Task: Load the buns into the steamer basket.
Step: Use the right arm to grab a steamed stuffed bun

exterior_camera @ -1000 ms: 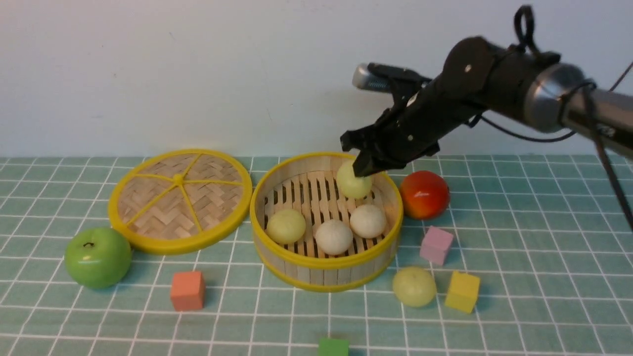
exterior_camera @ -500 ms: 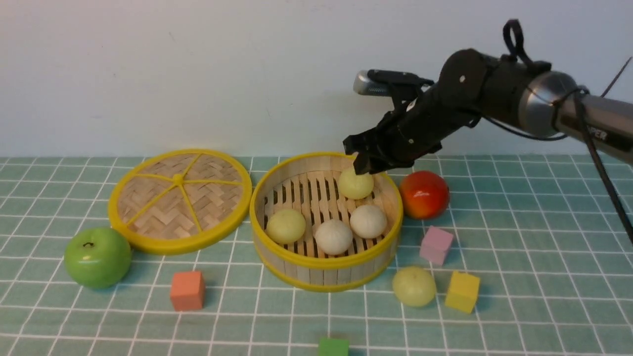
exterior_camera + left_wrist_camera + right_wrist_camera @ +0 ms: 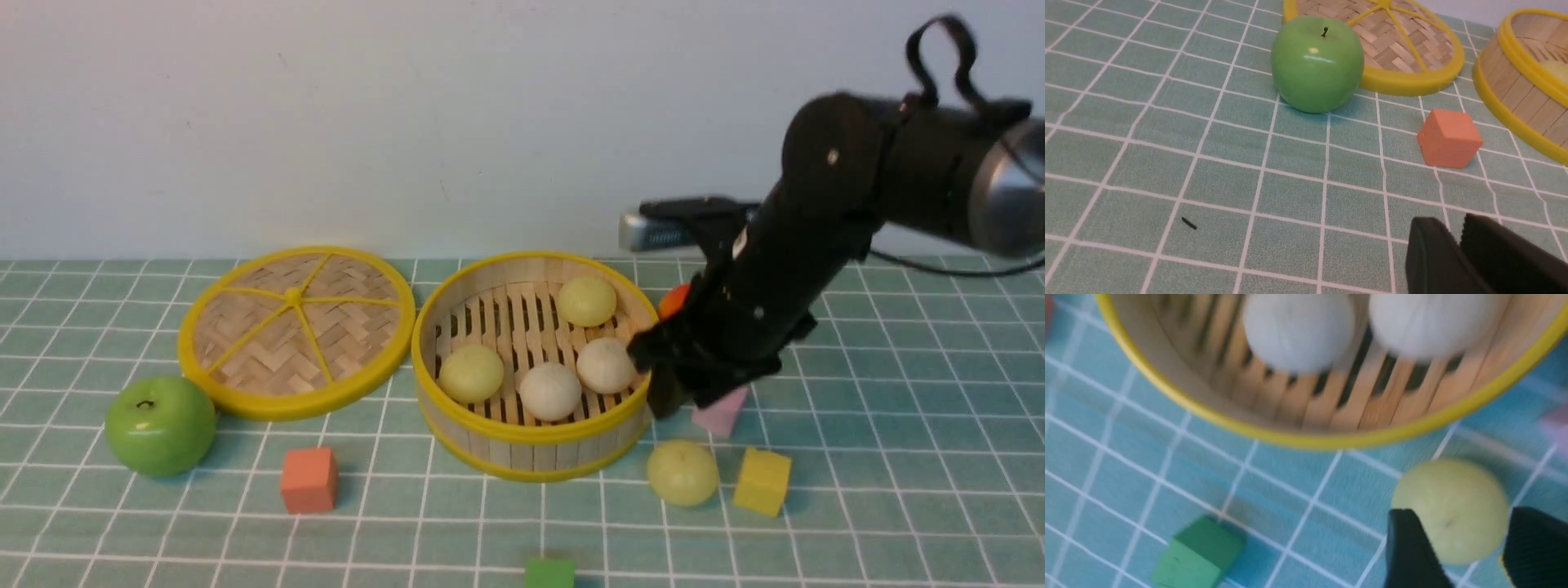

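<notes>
With four buns in the basket (image 3: 536, 433), last bun (image 3: 682, 473) sits outside at its 4 o'clock, right gripper (image 3: 694, 402) apart-jawed and empty above it. Left gripper (image 3: 1457, 245) has its tips near together, nothing seen between; can't tell if clenched. Surface (image 3: 367, 547) is green with white grid, plain pale wall (image 3: 326, 122) at 12.

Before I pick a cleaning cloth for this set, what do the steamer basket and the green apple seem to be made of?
The steamer basket: most likely bamboo or thin wood, matte, judging by the grained wall strips and slatted floor. The green apple: probably glossy plastic or painted foam, given its sharp highlight and even colour, though real fruit isn't ruled out.
</notes>
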Tool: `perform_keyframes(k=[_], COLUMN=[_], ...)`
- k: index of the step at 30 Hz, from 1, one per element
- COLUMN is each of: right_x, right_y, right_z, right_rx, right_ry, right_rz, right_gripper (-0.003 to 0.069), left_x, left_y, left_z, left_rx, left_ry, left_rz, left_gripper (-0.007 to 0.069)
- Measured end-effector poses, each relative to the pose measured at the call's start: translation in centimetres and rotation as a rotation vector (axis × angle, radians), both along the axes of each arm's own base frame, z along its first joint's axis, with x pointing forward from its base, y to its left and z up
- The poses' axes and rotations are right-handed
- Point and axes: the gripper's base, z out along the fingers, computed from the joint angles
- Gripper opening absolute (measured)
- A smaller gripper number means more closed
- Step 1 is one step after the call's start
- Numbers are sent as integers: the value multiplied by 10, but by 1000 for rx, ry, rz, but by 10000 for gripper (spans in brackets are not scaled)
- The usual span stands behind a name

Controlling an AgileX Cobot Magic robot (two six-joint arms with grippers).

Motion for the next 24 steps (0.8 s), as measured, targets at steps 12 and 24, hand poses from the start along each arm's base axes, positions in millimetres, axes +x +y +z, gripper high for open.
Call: perform_keyframes(k=[12, 24], right_x=[4, 5], right_y=[-1, 0], right_z=[-41, -44], right_rx=[-23, -30], right_ry=[22, 48], right_rz=[-49, -46], right_gripper=[238, 13], left_x=[0, 0], left_y=[0, 0], left_z=[0, 0], left_rx=[1, 1], left_ry=[0, 0], left_rz=[0, 0], left_gripper=[130, 132])
